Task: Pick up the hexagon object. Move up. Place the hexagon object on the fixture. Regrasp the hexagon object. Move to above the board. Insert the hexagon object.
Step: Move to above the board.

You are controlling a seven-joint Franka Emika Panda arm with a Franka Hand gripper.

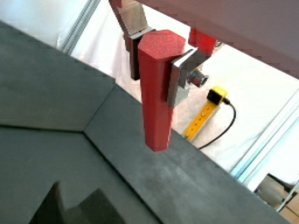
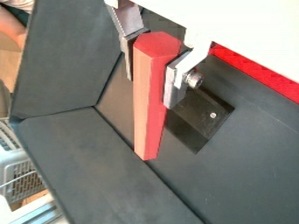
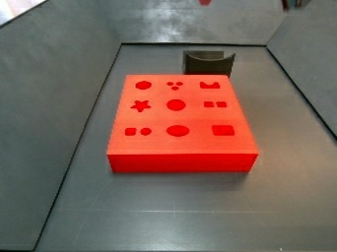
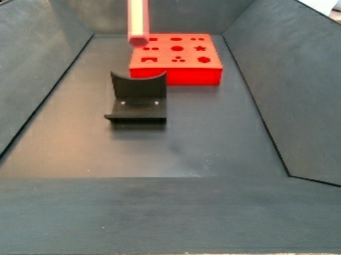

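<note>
The gripper (image 1: 166, 54) was up high, clamped on the peg (image 1: 158, 92) near its top end, so the peg hung straight down between the silver fingers (image 1: 184, 74), well clear of the floor. Both wrist views showed the same thing: the red bar (image 2: 149, 96) was pinched from two sides, with its faceted top roughly level with the finger plates and most of its length sticking out below them.

In a side view only the lower part of the peg (image 4: 136, 22) showed, dropping in from the top edge of the picture, up in the air and in line with the board's (image 4: 178, 58) far-left corner. The gripper itself was cut off out of frame there. In a side view from the opposite end, just a tiny bit of red (image 3: 203, 3) poked in at the top edge, too small to say much about.

The board (image 3: 180, 123) lay flat on the dark floor with its cut-outs facing up: star, circles, rectangles. The fixture (image 4: 138, 97) stood on the floor just beside the board's short side, not touching it, with nothing on it. In a wrist view the fixture (image 2: 201, 118) sat below and behind the peg.
</note>
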